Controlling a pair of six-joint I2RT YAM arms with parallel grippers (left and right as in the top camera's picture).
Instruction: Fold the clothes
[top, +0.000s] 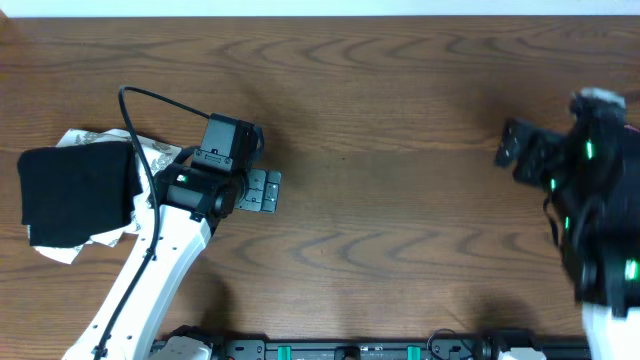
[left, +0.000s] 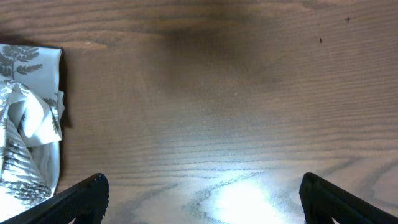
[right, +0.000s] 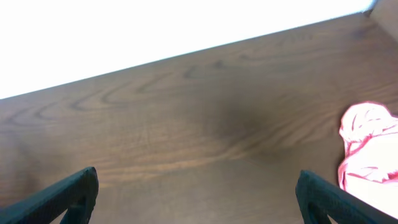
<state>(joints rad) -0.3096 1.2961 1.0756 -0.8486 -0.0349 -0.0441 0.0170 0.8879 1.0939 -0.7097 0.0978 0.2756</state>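
Two of the clothes lie in a small pile at the table's left end. A folded black piece (top: 75, 195) rests on a crumpled white leaf-print piece (top: 152, 152), whose edge (left: 28, 124) shows at the left of the left wrist view. A pink piece (right: 368, 152) shows at the right edge of the right wrist view. My left gripper (top: 263, 191) (left: 202, 199) hangs open over bare wood just right of the pile, nothing between its fingers. My right gripper (top: 515, 150) (right: 196, 193) stands open at the far right, over bare wood, left of the pink piece.
The dark wooden table (top: 400, 230) runs the full width of the overhead view. Its far edge (right: 186, 53) meets a bright white background in the right wrist view. A rail of arm mounts (top: 350, 350) lines the near edge.
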